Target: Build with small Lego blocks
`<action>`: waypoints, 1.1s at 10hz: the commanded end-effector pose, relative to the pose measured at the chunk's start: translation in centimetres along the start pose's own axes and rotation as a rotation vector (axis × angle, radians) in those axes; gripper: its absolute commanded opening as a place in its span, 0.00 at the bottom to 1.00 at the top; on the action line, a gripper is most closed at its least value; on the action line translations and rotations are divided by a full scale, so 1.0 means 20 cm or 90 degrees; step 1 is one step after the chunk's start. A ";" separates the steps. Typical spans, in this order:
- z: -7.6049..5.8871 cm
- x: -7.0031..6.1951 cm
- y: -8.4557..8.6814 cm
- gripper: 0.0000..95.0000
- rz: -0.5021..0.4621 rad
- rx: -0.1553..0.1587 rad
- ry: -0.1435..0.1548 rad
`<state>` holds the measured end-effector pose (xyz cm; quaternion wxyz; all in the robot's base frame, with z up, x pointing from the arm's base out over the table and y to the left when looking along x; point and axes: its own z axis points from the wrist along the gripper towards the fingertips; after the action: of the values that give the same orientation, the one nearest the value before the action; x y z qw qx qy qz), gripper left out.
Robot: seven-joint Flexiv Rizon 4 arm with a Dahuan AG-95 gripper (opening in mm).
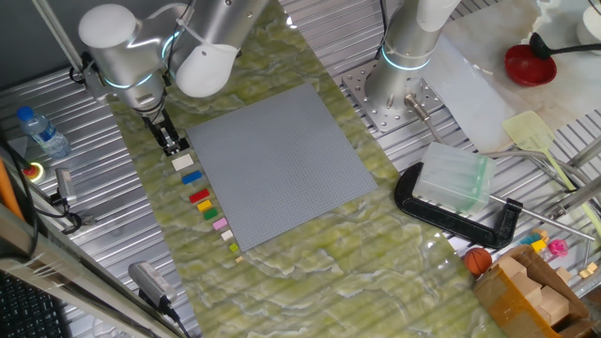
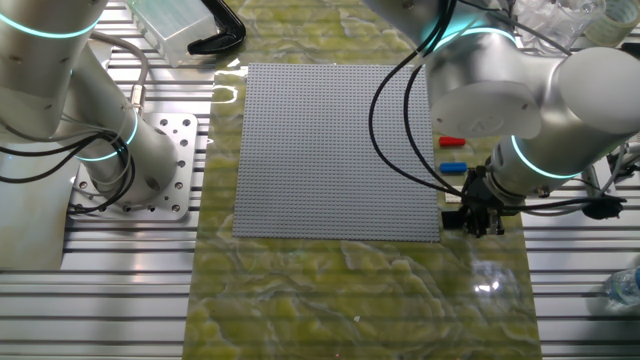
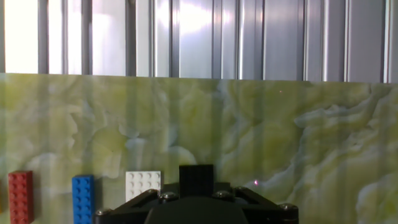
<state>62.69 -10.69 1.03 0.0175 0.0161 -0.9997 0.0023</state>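
Gripper (image 1: 172, 143) is down at the black brick (image 3: 197, 173) heading the row; whether the fingers are closed cannot be determined. White (image 3: 143, 185), blue (image 3: 83, 198) and red (image 3: 20, 196) bricks remain unplaced. Baseplate (image 1: 272, 160) carries no bricks: assembly not started.

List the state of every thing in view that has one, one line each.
gripper: down at the black brick's end of the row; open or shut cannot be told.
black brick: right at the gripper; whether gripped cannot be told.
white brick: loose on the mat.
blue brick: loose.
red brick: loose.
grey baseplate: flat, bare.
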 end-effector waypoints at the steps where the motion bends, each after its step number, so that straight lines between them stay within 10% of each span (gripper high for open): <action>1: 0.00 0.00 0.00 0.40 -0.003 0.000 -0.001; 11: 0.02 0.02 -0.01 0.40 -0.004 -0.001 0.000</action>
<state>62.27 -10.95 0.62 0.0174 0.0191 -0.9997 0.0024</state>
